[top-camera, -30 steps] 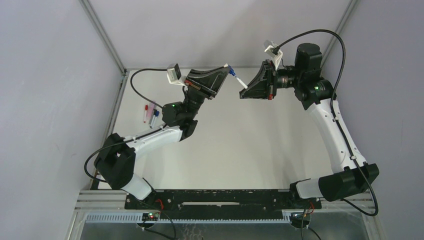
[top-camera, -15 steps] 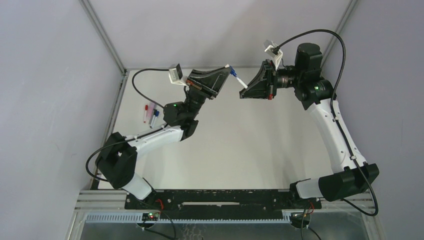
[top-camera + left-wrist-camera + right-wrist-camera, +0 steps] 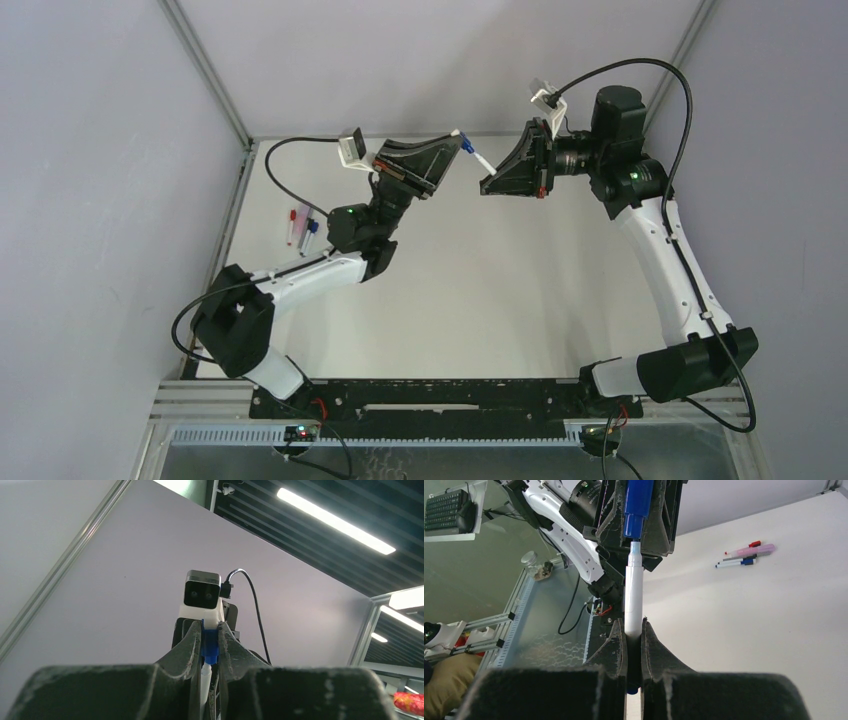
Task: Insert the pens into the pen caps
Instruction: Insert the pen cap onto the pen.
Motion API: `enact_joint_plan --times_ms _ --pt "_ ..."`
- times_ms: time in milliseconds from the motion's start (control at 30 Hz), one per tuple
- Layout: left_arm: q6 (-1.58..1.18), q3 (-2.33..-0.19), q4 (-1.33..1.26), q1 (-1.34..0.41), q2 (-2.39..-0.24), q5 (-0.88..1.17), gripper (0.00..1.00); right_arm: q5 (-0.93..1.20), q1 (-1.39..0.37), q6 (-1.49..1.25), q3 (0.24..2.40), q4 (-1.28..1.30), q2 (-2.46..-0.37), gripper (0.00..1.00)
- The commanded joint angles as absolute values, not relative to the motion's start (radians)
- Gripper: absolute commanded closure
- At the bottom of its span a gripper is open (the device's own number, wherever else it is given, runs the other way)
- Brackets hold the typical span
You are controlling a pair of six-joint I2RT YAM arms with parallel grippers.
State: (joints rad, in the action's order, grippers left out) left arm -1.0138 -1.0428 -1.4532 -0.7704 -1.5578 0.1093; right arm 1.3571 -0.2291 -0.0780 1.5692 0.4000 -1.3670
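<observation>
Two grips meet in the air between my arms, well above the white table [image 3: 520,290]. My left gripper [image 3: 210,630] is pressed onto the short stubby blue plastic cap [image 3: 210,647], with the cap's open mouth turned toward my right gripper [image 3: 634,626]. That one pinches the thin white stick pen [image 3: 634,597] low on its barrel. The pen's long axis runs straight out from between my right fingers to the cap. Its narrow tip sits just outside the cap's mouth, not yet entered. Pen and cap appear lined up, so I judge the next move is a straight push along the barrel. The other pens [image 3: 744,555] lie together on the table, behind and outward of my left gripper.
</observation>
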Motion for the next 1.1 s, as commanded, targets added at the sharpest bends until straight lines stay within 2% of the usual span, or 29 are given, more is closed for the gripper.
enact_joint_plan --times_ms 0,600,1067 --pt "-1.025 -1.069 -1.481 -0.78 -1.552 0.127 1.0 1.348 -0.222 -0.095 1.591 0.374 -1.339 1.0" --pt "-1.049 -1.106 -1.479 -0.794 -1.6 0.138 1.0 1.333 -0.219 -0.092 1.613 0.392 -1.338 1.0" --pt "-1.057 -1.136 -1.473 -0.818 -1.641 0.201 1.0 1.227 -0.204 -0.045 1.631 0.451 -1.32 1.0"
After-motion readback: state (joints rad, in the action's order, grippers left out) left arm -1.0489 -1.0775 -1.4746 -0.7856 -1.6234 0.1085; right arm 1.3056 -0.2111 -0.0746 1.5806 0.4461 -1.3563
